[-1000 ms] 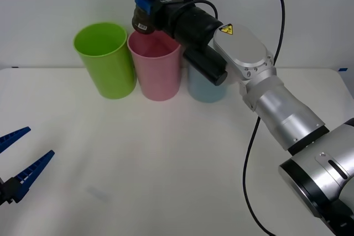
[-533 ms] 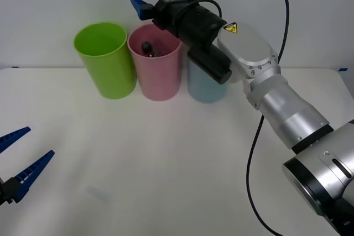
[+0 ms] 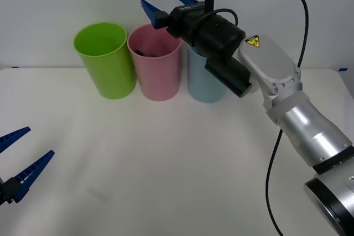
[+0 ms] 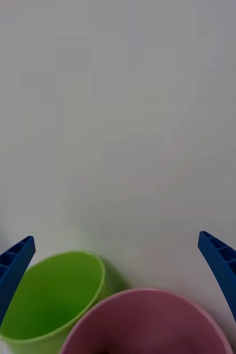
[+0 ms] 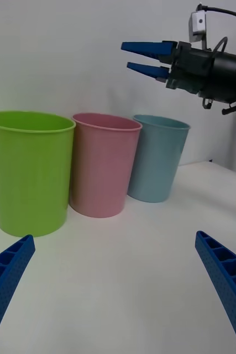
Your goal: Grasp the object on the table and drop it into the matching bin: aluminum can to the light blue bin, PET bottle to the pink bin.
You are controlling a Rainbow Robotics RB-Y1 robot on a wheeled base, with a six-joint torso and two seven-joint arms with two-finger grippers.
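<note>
— Where's the PET bottle?
— Inside the pink bin, just a dark shape below the rim; a second ago it hung clamped above that rim.
— And the right gripper?
— Spread wide, empty, lifted and backing away toward the light blue bin; the drop looks done.
— The left gripper?
— Parked wide open well above the table.

1. The right arm stretches forward and up across the scene, silver links leading to a black wrist.
2. Its blue ribbed two-finger right gripper is raised high, fingers spread apart and holding nothing.
3. The blue ribbed left gripper sits at the near left, fingers spread apart.
</note>
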